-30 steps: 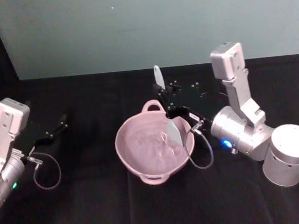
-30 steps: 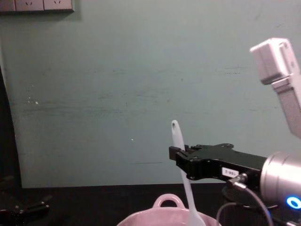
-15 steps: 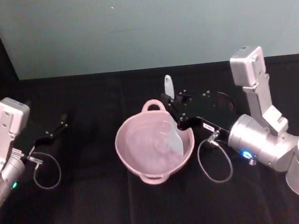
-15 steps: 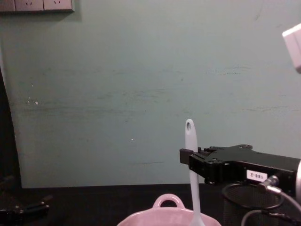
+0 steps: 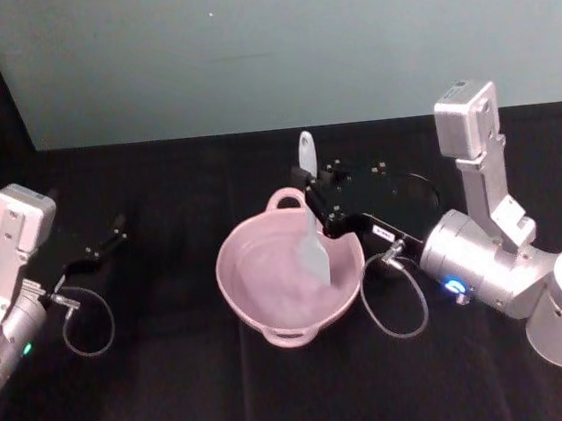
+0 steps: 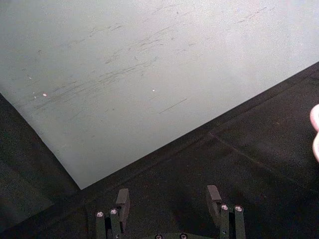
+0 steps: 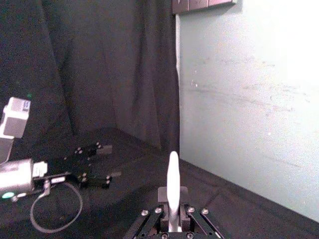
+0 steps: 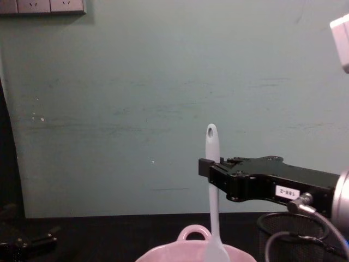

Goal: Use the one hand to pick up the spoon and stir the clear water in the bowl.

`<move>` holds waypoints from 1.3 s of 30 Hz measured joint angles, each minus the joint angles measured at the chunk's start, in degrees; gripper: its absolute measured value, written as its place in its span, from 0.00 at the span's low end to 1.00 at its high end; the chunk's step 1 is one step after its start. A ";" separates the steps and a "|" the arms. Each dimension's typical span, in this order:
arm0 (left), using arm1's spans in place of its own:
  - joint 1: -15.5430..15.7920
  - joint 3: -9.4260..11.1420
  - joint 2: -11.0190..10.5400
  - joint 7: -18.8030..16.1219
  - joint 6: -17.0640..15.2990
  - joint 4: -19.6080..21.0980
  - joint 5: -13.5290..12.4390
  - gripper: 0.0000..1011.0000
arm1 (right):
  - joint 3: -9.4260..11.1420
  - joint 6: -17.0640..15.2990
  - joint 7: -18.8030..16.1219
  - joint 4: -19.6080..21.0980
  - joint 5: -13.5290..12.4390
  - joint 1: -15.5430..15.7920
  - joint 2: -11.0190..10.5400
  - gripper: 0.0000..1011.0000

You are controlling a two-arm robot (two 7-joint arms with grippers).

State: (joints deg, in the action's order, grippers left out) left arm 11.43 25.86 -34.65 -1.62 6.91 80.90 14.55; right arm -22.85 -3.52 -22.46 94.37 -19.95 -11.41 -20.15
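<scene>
The pale pink bowl [image 5: 236,276] sits mid-table, its loop handle [image 8: 193,234] toward the far side. The white spoon [image 5: 312,239] stands nearly upright with its blade down inside the bowl, near the middle right. My right gripper [image 5: 312,199] is shut on the spoon's handle above the bowl's far rim. From the chest, the spoon [image 8: 211,191] rises past the right gripper [image 8: 208,166], with the hole end on top. The right wrist view has the handle [image 7: 172,181] pinched between the fingers. My left gripper [image 5: 113,233] rests open at the table's left, holding nothing.
A black wire-mesh cup [image 8: 283,236] stands right of the bowl, behind my right arm. Loose cables [image 5: 87,326] loop beside each wrist. A black cloth [image 5: 181,402] covers the table and a pale green wall [image 8: 136,109] rises behind it.
The right gripper carried the spoon rightward across the bowl, then back left toward its middle. The left arm has stayed still.
</scene>
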 joint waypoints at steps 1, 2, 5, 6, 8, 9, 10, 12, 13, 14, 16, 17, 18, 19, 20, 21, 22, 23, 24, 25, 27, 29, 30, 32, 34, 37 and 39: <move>0.00 0.00 0.00 0.00 0.00 0.00 0.00 1.00 | -0.12 0.58 -0.01 -0.63 0.04 -0.29 0.31 0.13; 0.00 0.00 0.00 0.00 0.00 0.00 0.00 1.00 | -0.22 1.18 -0.04 -1.26 0.11 -0.60 0.62 0.13; 0.00 0.00 0.00 0.00 0.00 0.00 0.00 1.00 | -0.55 3.44 -0.18 -4.10 0.56 -1.95 1.68 0.13; 0.00 0.00 0.00 0.00 0.00 0.00 0.00 1.00 | -0.59 3.90 -0.23 -4.75 0.62 -2.28 1.93 0.13; 0.00 0.00 0.00 0.00 0.00 0.00 0.00 1.00 | -0.73 5.24 -0.55 -6.52 0.76 -3.15 2.59 0.13; 0.00 0.00 0.00 0.00 0.00 0.00 0.00 1.00 | -0.78 5.69 -0.64 -7.19 0.83 -3.48 2.84 0.13; 0.00 0.00 0.00 0.00 0.00 0.00 0.00 1.00 | -0.91 6.59 -0.93 -8.36 0.88 -4.07 3.37 0.13; 0.00 0.00 0.00 0.00 0.00 0.00 0.00 1.00 | -1.04 7.41 -1.14 -9.58 0.94 -4.69 3.86 0.13; 0.00 0.00 0.00 0.00 0.00 0.00 0.00 1.00 | -1.19 8.08 -1.30 -10.64 1.10 -5.22 4.34 0.13; 0.00 0.00 0.00 0.00 0.00 0.00 0.00 1.00 | -1.25 8.32 -1.31 -11.08 1.20 -5.40 4.50 0.13; 0.00 0.00 0.00 0.00 0.00 0.00 0.00 1.00 | -1.38 9.09 -1.28 -12.42 1.66 -6.04 5.09 0.13; 0.00 0.00 0.00 0.00 0.00 0.00 0.00 1.00 | -1.38 9.09 -1.28 -12.42 1.66 -6.04 5.09 0.13; 0.00 0.00 0.00 0.00 0.00 0.00 0.00 1.00 | -1.39 9.70 -1.13 -13.27 2.04 -6.34 5.45 0.13; 0.00 0.00 0.00 0.00 0.00 0.00 0.00 1.00 | -1.39 10.27 -0.89 -13.91 2.54 -6.54 5.68 0.13; 0.00 0.00 0.00 0.00 0.00 0.00 0.00 1.00 | -1.39 10.50 -0.72 -14.15 2.79 -6.63 5.77 0.13; 0.00 0.00 0.00 0.00 0.00 0.00 0.00 1.00 | -1.37 10.70 -0.59 -14.37 3.09 -6.70 5.82 0.13; 0.00 0.00 0.00 0.00 0.00 0.00 0.00 1.00 | -1.35 10.80 -0.51 -14.51 3.28 -6.72 5.82 0.13; 0.00 0.00 0.00 0.00 0.00 0.00 0.00 1.00 | -1.28 10.91 -0.24 -14.70 3.79 -6.75 5.80 0.13; 0.00 0.00 0.00 0.00 0.00 0.00 0.00 1.00 | -1.22 10.92 -0.16 -14.73 4.04 -6.75 5.77 0.13; 0.00 0.00 0.00 0.00 0.00 0.00 0.00 1.00 | -1.18 10.93 -0.13 -14.74 4.24 -6.75 5.70 0.13; 0.00 0.00 0.00 0.00 0.00 0.00 0.00 1.00 | -0.99 10.93 -0.11 -14.59 4.75 -6.55 5.38 0.13; 0.00 0.00 0.00 0.00 0.00 0.00 0.00 1.00 | -0.83 10.79 -0.19 -13.91 5.01 -6.01 4.86 0.13; 0.00 0.00 0.00 0.00 0.00 0.00 0.00 1.00 | -0.76 10.58 -0.28 -13.60 5.00 -5.78 4.68 0.13; 0.00 0.00 0.00 0.00 0.00 0.00 0.00 1.00 | -0.59 9.79 -0.85 -12.37 4.72 -4.90 4.15 0.13; 0.00 0.00 0.00 0.00 0.00 0.00 0.00 1.00 | -0.48 9.27 -1.21 -11.55 4.27 -4.29 3.85 0.13; 0.00 0.00 0.00 0.00 0.00 0.00 0.00 1.00 | -0.38 8.24 -1.98 -9.54 3.11 -2.76 3.26 0.13; 0.00 0.00 0.00 0.00 0.00 0.00 0.00 1.00 | -0.37 7.49 -2.35 -8.03 2.11 -1.53 2.95 0.13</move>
State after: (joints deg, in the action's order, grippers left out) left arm 11.43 25.86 -34.64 -1.62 6.91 80.90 14.55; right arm -23.23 3.97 -24.82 86.33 -17.84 -12.94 -17.21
